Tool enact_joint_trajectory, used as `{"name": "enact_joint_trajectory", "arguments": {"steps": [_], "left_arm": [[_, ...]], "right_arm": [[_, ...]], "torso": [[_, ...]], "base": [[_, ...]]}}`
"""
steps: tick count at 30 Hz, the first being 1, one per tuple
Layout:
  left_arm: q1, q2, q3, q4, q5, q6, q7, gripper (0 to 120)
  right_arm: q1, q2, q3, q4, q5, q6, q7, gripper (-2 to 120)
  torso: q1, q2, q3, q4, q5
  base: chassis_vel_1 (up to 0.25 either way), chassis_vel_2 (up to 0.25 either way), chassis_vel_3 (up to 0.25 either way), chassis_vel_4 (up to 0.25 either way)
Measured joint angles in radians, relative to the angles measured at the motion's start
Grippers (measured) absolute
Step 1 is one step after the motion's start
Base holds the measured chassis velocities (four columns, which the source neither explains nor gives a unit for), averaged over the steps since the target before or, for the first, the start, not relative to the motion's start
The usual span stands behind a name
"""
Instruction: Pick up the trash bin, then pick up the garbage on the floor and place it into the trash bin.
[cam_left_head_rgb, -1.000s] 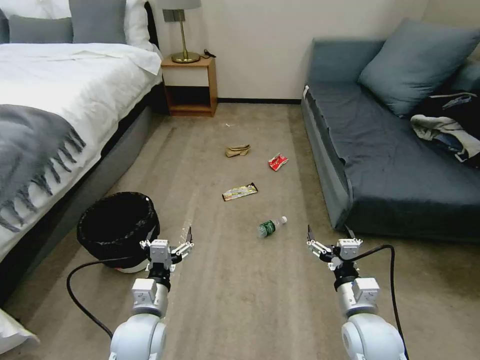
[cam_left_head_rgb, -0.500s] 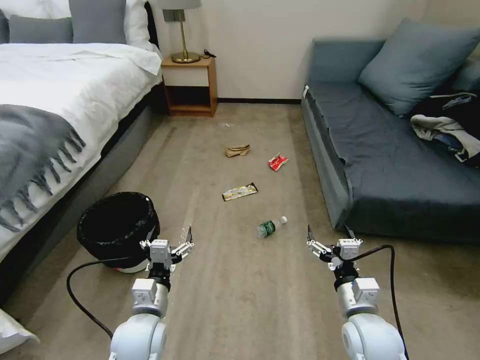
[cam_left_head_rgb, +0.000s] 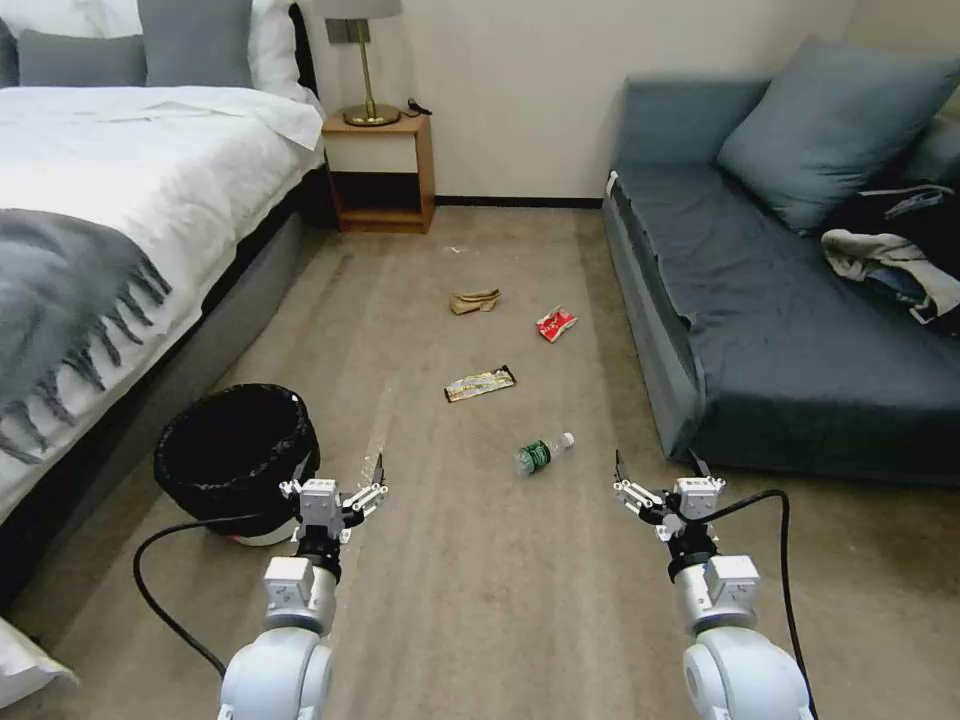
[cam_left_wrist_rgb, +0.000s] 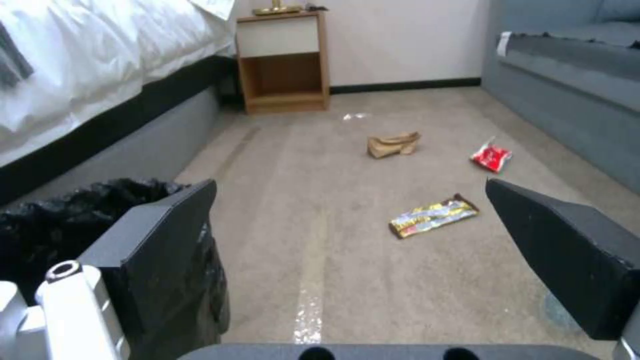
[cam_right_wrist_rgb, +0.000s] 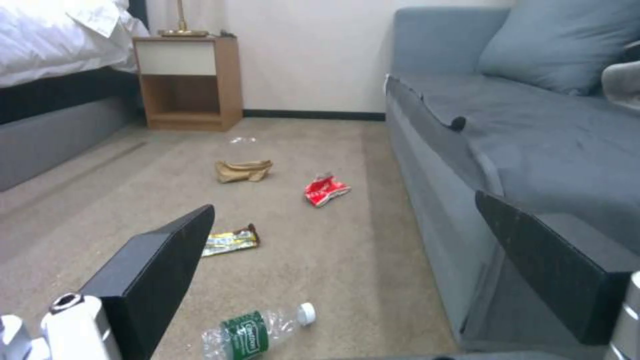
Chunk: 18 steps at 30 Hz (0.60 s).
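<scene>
With both pincers open and empty, left pincer and right, I judge the bin at ten o'clock light, so I would grip its stiff rim.

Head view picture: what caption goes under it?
Both open end effectors, left and right, hover over carpet on either side of bottle.

Beige carpet floor. Trash bin stands on it, just beside the left gripper. Bottle lies ahead of the right gripper, toward the left one; yellow-black wrapper, red-white packet, tan paper bag farther ahead.
</scene>
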<state>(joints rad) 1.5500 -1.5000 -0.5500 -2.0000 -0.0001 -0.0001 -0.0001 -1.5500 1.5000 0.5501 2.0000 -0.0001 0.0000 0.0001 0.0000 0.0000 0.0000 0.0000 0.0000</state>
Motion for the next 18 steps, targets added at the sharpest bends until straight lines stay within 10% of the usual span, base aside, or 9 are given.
{"name": "enact_joint_trajectory", "arguments": {"steps": [18], "left_arm": [[0.001,0.0,-0.005,-0.002,-0.008,-0.003,-0.001,100]], "right_arm": [[-0.003,-0.001,-0.006,-0.002,0.0,0.021,0.009,100]], "torso": [[0.0,0.0,0.0,0.0,-0.0001]], "base": [[0.0,0.0,0.0,0.0]]}}
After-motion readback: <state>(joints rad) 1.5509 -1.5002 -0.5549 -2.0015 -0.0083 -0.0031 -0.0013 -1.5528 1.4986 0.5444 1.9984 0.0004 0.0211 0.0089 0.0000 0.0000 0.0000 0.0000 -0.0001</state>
